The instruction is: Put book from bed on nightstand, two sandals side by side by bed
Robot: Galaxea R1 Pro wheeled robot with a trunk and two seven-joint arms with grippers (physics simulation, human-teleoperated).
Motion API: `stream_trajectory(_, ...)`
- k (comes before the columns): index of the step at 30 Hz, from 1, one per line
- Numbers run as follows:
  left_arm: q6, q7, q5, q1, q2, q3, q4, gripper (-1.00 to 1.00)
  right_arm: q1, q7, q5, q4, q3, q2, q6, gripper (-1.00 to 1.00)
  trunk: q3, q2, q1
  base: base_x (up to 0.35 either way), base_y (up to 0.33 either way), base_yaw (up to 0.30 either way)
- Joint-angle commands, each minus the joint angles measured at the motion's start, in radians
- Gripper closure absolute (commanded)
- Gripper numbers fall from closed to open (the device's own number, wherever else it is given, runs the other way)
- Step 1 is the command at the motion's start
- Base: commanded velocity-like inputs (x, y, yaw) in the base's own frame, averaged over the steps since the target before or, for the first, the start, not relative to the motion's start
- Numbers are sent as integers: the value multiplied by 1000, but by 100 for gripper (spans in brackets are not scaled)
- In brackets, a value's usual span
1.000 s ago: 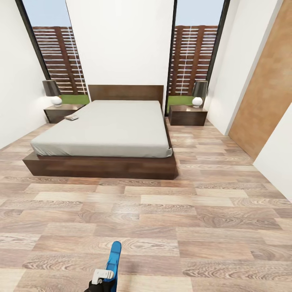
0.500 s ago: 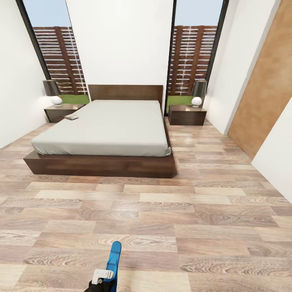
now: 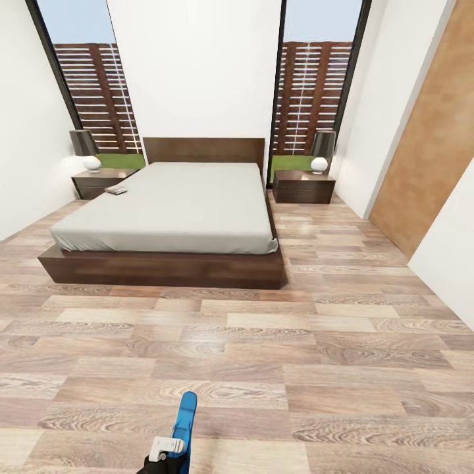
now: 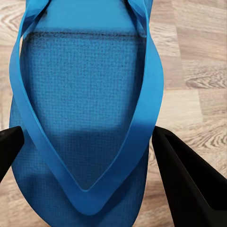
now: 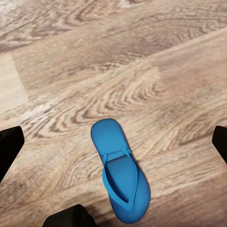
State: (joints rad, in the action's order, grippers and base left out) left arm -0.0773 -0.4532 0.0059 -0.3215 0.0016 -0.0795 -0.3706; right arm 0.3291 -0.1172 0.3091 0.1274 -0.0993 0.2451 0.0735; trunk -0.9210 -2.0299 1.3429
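Left gripper (image 4: 90, 156) grips one bright blue flip-flop sandal (image 4: 85, 109) above the wood-plank floor (image 3: 329, 368), well short of the dark-framed bed (image 3: 171, 217).
Right gripper's fingers (image 5: 9, 146) spread, empty, over the second sandal (image 5: 120, 172); advisably, carry low, set both alongside the bed.

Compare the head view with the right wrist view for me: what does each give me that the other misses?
Head view alone: the bed, the book near the mattress's left edge, a nightstand with a lamp on each side, and the left gripper at the bottom edge with a blue sandal held edge-up.

Right wrist view alone: a blue sandal lying flat, strap up, between widely spread dark fingers.

Both: the wood-plank floor.
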Motion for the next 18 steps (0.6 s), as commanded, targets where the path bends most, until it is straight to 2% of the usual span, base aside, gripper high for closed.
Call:
stream_trajectory(1,-1,-7,0,-1,0,-6,1,100,1,-7,2,-2,-8,0,3,-100,-1,0,0,0,0,0)
stream_trajectory(18,-1,-7,0,-1,0,-6,1,100,1,-7,2,-2,-8,0,3,-100,-1,0,0,0,0,0)
